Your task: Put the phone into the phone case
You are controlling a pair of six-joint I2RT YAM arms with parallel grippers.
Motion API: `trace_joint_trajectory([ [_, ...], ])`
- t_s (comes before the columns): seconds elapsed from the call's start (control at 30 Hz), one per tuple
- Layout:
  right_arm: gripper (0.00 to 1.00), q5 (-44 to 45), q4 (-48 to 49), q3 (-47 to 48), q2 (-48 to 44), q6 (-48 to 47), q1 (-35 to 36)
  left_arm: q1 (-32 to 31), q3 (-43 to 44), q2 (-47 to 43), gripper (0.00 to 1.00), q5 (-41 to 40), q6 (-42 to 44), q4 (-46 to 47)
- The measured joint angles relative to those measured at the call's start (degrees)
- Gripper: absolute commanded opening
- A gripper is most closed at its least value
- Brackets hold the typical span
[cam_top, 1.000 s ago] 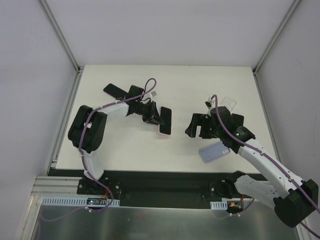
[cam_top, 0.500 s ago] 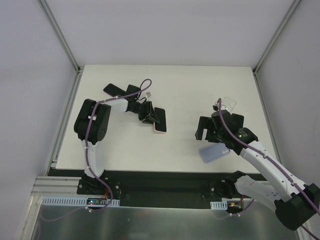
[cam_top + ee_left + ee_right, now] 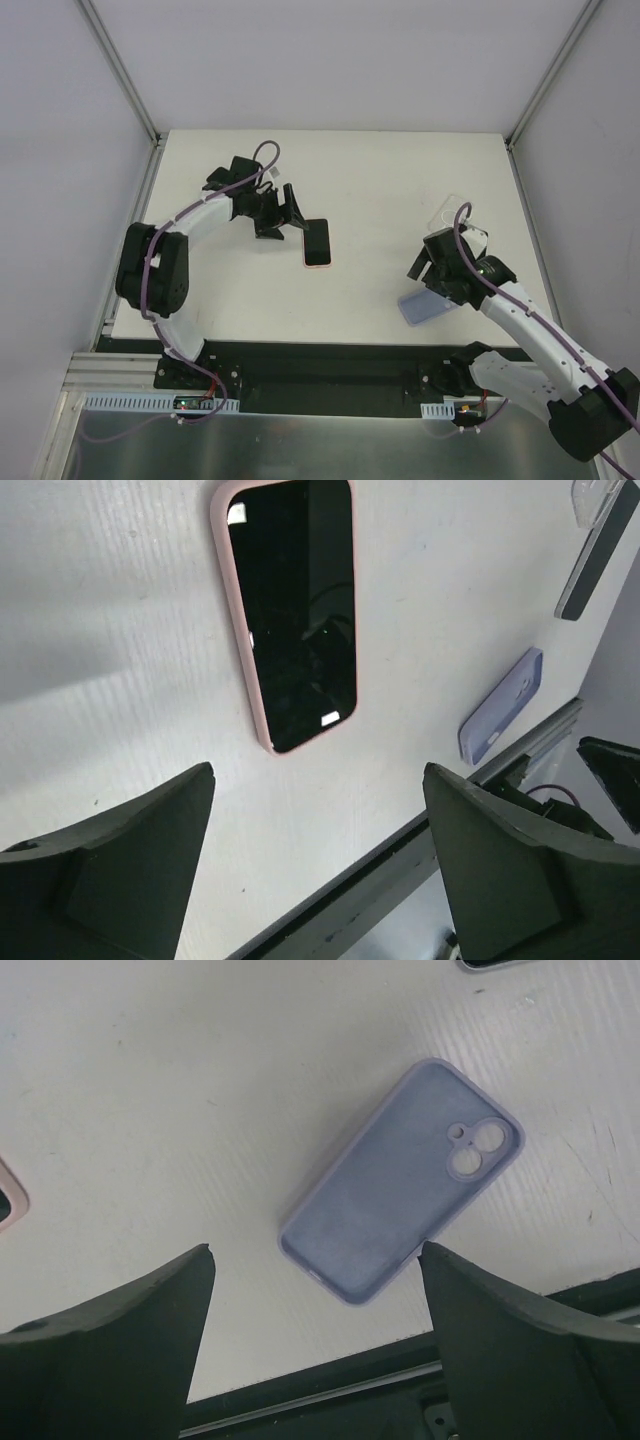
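The bench (image 3: 400,170) is a matte white surface with a faint ribbed grain, lit evenly so that shadows on it stay soft. White panels close it in: a far wall (image 3: 330,60), a left wall (image 3: 50,200) and a right wall (image 3: 590,200). Slim aluminium posts run up the far corners, one on the left (image 3: 120,70) and one on the right (image 3: 557,65). A black rail (image 3: 330,380) lies along the bench's near edge. Nearer still is a brushed metal sheet (image 3: 330,450), with white slotted cable ducting (image 3: 130,402) along its far left side.
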Motion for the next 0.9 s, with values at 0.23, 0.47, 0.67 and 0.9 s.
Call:
trace_joint_trajectory([
  [0.23,0.70,3.5,-3.4,-3.8,2.0,9.7,-1.3,-0.1,-2.7,-17.9,0.99,-7.6,3.3,-6.8],
  [0.47,0.68,5.6,-5.5,-6.6,10.9,17.7,-3.0,-0.1,-11.3,-28.8,0.99,-6.0,6.8,-12.0],
  [0.67,0.68,6.4,-5.3,-8.0,15.2,21.6,-3.9,-0.1,-17.3,-35.0,0.99,-6.4,8.9,-16.5],
  [0.9,0.52,6.3,-4.1,-8.9,18.9,25.2,-4.4,-0.1,-17.6,-39.0,0.99,-10.6,10.2,-18.1],
])
